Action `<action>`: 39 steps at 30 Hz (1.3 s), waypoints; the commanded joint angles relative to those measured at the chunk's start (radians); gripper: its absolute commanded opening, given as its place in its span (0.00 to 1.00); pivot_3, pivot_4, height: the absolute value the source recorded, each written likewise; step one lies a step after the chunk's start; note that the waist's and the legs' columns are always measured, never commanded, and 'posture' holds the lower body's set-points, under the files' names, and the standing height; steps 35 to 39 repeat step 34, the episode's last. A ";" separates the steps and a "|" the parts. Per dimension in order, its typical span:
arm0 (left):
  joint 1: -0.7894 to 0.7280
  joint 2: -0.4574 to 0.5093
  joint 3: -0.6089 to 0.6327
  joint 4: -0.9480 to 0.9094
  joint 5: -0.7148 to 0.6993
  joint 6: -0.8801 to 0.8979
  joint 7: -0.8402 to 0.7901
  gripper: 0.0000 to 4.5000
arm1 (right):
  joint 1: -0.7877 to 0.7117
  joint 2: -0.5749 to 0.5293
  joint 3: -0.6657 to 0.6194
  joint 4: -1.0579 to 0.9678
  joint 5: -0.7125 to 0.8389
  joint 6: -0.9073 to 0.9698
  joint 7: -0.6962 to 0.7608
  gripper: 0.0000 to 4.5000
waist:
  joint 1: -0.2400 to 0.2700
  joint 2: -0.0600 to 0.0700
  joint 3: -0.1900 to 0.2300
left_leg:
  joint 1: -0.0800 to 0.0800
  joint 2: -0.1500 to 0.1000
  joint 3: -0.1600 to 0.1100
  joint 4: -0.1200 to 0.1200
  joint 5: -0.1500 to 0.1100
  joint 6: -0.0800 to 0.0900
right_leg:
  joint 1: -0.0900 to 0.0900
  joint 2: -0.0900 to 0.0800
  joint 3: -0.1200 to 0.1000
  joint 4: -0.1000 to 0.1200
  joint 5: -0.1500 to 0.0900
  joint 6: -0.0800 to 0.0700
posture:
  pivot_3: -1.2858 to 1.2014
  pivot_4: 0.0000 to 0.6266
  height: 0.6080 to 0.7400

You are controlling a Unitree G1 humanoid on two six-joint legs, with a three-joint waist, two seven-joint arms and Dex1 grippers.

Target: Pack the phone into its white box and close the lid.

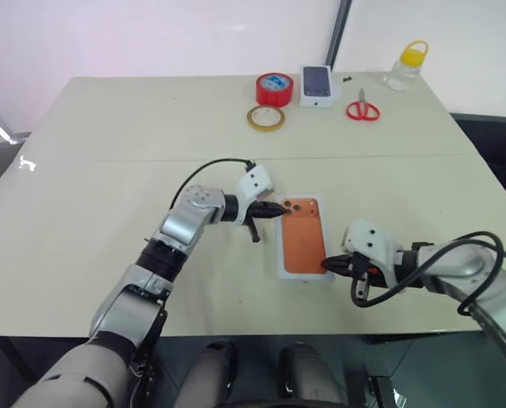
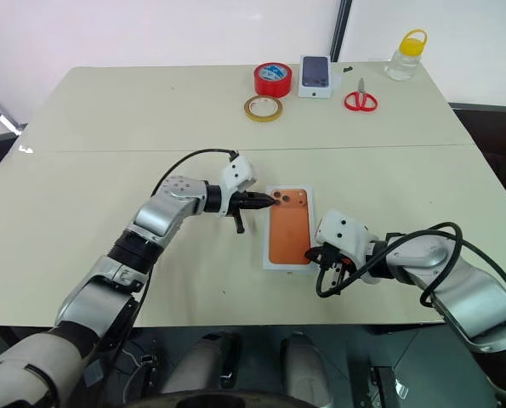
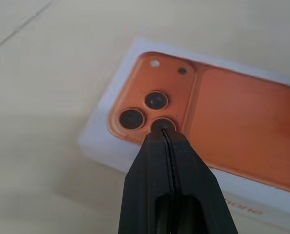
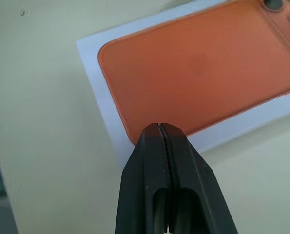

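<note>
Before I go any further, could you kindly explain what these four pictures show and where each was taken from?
This is a humanoid robot with two arms, each ending in a black two-fingered pincer. Two pictures come from cameras in its head, looking down over a table. The other two come from cameras on its wrists, looking along each pincer.

In the middle lies a closed white phone box, with an orange phone's back pictured on its lid. The left pincer is shut, with its tip at the pictured camera lenses. The right pincer is also shut, at the box's opposite end. Neither holds anything.

At the far edge lie red tape, a tan tape ring, a small white box, red scissors and a yellow-capped bottle.
</note>
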 commanded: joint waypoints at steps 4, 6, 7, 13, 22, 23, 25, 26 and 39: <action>0.008 -0.013 0.005 0.033 0.044 -0.038 0.028 0.00 | 0.027 -0.002 0.007 0.007 -0.056 -0.013 -0.055 0.00 | 0.002 -0.005 -0.005 | 0.004 0.000 -0.001 0.000 -0.001 0.001 | 0.005 0.000 0.000 -0.001 0.000 0.000 | 0.52 0.24 1.00; -0.002 -0.016 0.081 0.021 0.004 -0.046 0.067 0.00 | -0.006 0.038 -0.042 0.030 -0.053 -0.044 -0.086 0.00 | 0.000 -0.006 -0.005 | 0.004 0.000 -0.001 0.000 -0.002 0.003 | 0.005 0.000 0.000 -0.002 0.000 0.000 | 0.52 0.24 1.00; -0.006 -0.011 0.124 0.010 -0.016 -0.041 0.090 0.00 | -0.024 0.064 -0.069 0.053 -0.056 -0.072 -0.107 0.00 | -0.002 -0.006 -0.004 | 0.004 0.000 -0.001 0.001 -0.002 0.003 | 0.005 0.000 0.000 -0.002 0.000 0.000 | 0.52 0.24 1.00; 0.074 0.113 0.328 -0.169 -0.083 0.030 0.190 0.00 | -0.152 0.149 -0.176 0.292 -0.080 -0.206 -0.161 0.00 | -0.023 -0.006 -0.004 | 0.000 0.000 -0.001 -0.001 0.001 -0.002 | -0.001 0.001 0.000 0.001 0.000 0.000 | 0.52 0.24 1.00; 0.417 0.317 0.570 -0.454 -0.144 0.145 0.278 0.00 | -0.295 0.194 -0.240 0.639 -0.031 -0.327 -0.036 0.00 | -0.021 -0.005 -0.004 | 0.001 0.000 0.000 -0.001 0.001 -0.002 | -0.001 0.000 0.001 0.001 0.000 0.000 | 0.52 0.24 1.00; 0.461 0.330 0.597 -0.481 -0.152 0.155 0.286 0.00 | -0.299 0.193 -0.234 0.652 -0.027 -0.335 -0.012 0.00 | -0.022 -0.005 -0.004 | 0.001 0.000 0.000 -0.001 0.001 -0.002 | -0.001 0.000 0.001 0.001 0.000 0.000 | 0.52 0.24 1.00; 0.527 0.339 0.625 -0.540 -0.163 0.177 0.307 0.00 | -0.302 0.188 -0.222 0.665 -0.029 -0.353 0.024 0.00 | -0.023 -0.005 -0.004 | 0.001 0.000 0.000 -0.002 0.001 -0.002 | -0.001 0.000 0.001 0.001 0.000 0.000 | 0.52 0.24 1.00; 0.549 0.339 0.633 -0.563 -0.169 0.188 0.318 0.00 | -0.305 0.187 -0.218 0.671 -0.028 -0.356 0.039 0.00 | -0.023 -0.005 -0.004 | 0.001 0.000 0.000 -0.002 0.001 -0.002 | -0.001 0.000 0.001 0.001 0.000 0.000 | 0.52 0.24 1.00; 0.608 0.329 0.643 -0.637 -0.195 0.237 0.383 0.00 | -0.327 0.190 -0.205 0.661 -0.006 -0.331 0.119 0.00 | -0.022 -0.005 -0.004 | 0.001 0.000 0.000 -0.002 0.000 0.000 | -0.001 0.000 0.001 0.001 0.000 0.000 | 0.52 0.24 1.00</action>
